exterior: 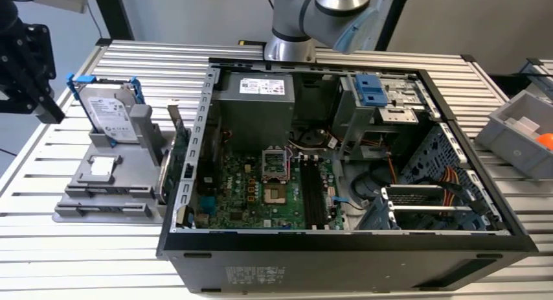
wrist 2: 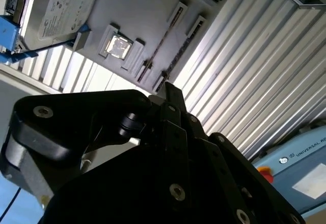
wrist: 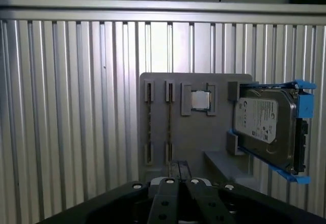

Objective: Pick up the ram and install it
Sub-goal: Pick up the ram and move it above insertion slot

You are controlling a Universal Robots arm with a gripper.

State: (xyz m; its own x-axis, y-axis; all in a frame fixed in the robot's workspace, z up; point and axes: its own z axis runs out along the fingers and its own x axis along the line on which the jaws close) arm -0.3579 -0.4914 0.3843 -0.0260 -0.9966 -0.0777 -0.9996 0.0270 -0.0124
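Two ram sticks stand on edge in the slots of a grey holder [wrist: 196, 132]; the nearer one [wrist: 169, 127] and its neighbour [wrist: 148, 127] show as thin lines. In the second wrist view the sticks [wrist 2: 164, 45] lie beyond the fingertip. My gripper [wrist: 179, 167] hangs above the holder's ram end with its fingers together and nothing between them. In the exterior view the gripper [exterior: 45, 109] is a black body at the exterior view's left, above the holder [exterior: 108, 196]. The motherboard's black slots [exterior: 313, 196] lie inside the open computer case [exterior: 346, 238].
On the holder also sit a silver hard drive [wrist: 265, 124] in a blue-tabbed frame and a small square chip [wrist: 200, 101]. A green expansion card [exterior: 177, 161] stands between holder and case. A grey bin [exterior: 522, 128] is at the exterior view's right. The table is ribbed aluminium.
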